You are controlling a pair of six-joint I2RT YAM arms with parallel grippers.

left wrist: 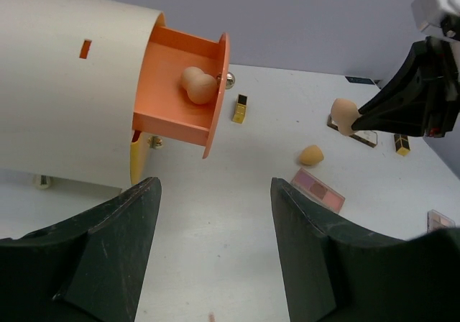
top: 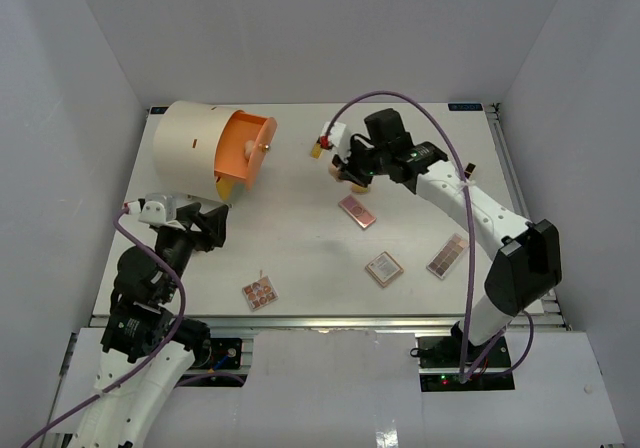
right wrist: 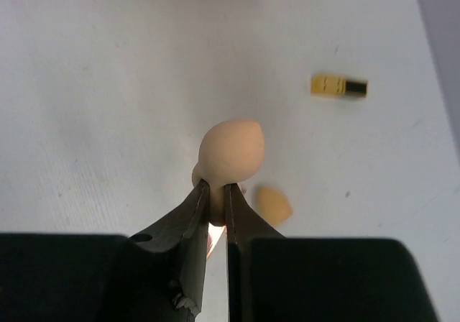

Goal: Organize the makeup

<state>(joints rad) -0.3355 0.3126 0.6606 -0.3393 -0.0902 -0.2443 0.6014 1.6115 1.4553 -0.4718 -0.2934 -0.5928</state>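
Observation:
My right gripper (top: 343, 171) is shut on a peach egg-shaped sponge (right wrist: 231, 149) and holds it above the table, right of the drawer; the held sponge also shows in the left wrist view (left wrist: 345, 113). A second sponge (right wrist: 274, 203) lies on the table just below it. A third sponge (left wrist: 199, 85) sits in the open orange drawer (left wrist: 180, 117) of the cream cylinder (top: 190, 148). The tiny yellow black-capped bottle (top: 319, 150) lies between drawer and gripper. Several palettes lie on the table, three of them here (top: 357, 211), (top: 384, 268), (top: 447, 255). My left gripper (left wrist: 214, 192) is open and empty, facing the drawer.
Another palette (top: 259, 292) lies near the front edge, right of my left arm. A small yellow and black item (left wrist: 402, 144) lies behind my right gripper. White walls close in the table on three sides.

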